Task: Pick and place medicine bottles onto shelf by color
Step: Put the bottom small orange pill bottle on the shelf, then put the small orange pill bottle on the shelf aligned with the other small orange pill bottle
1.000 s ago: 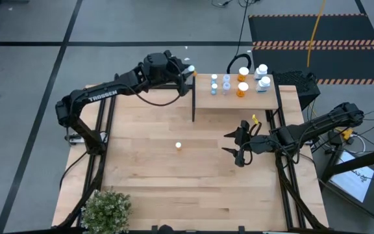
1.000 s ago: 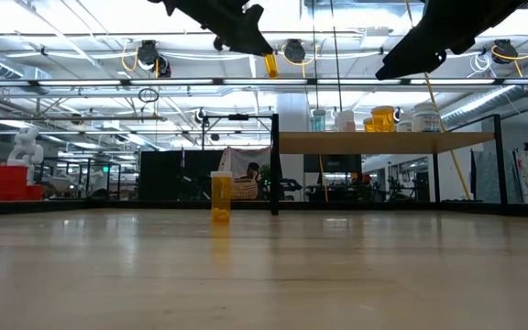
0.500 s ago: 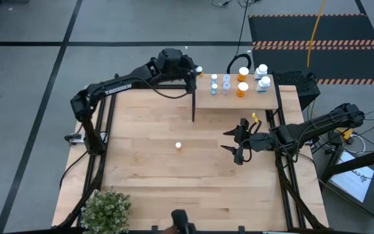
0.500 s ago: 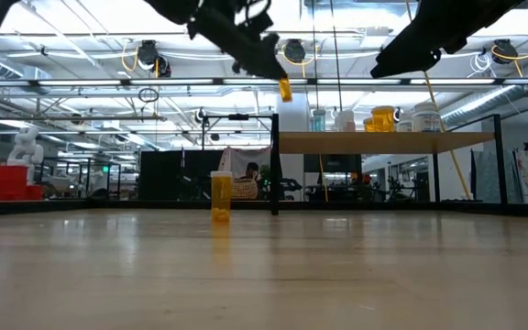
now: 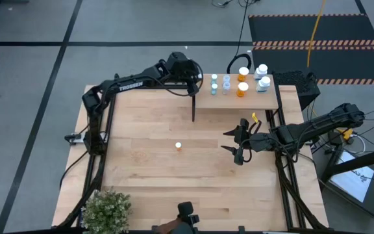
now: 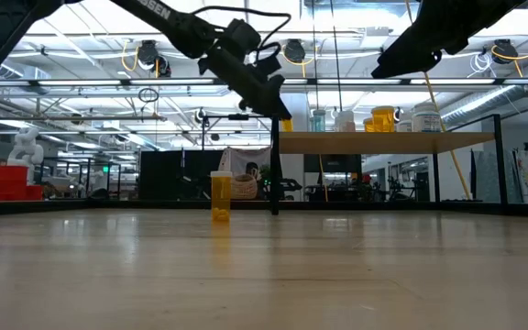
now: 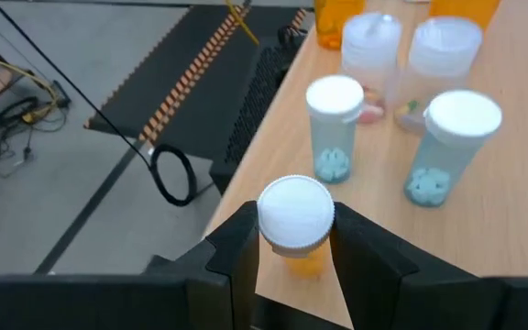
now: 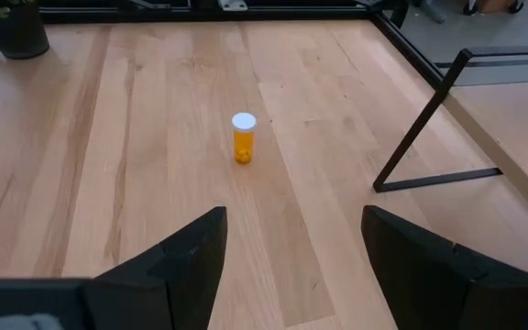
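Potted plant at table corner, striped floor mat beyond

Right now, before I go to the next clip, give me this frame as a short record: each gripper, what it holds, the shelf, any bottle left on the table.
left gripper: shut on a small orange bottle, at the shelf's far-left corner
right gripper: open, empty, above the table to the right
shelf: pale blue bottles toward the left, orange bottles beside them, two more white-capped bottles at the right end
table: one orange bottle standing alone
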### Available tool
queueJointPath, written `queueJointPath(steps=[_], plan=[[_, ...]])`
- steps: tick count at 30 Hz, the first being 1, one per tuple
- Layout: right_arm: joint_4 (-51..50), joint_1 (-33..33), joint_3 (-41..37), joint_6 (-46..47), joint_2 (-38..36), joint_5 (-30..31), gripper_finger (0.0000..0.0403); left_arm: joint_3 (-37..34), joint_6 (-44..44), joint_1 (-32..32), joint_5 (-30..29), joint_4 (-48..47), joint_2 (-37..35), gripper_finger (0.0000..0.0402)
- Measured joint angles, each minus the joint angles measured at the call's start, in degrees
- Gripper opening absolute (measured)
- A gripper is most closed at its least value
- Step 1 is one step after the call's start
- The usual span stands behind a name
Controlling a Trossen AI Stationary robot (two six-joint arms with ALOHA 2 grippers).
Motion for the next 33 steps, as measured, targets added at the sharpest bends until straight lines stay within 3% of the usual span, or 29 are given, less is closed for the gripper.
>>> queueJointPath(steps=[24,33], plan=[[0.01,0.02,0.00,0.00,0.00,-0.04,0.0249,0.07,2.86,-0.96,0.92,0.44,1.24,0.0127],[-0.01,0.02,0.00,0.00,0.00,-0.04,0.0249,-0.02,2.74,-1.05,0.67,0.32,1.37,0.0225]])
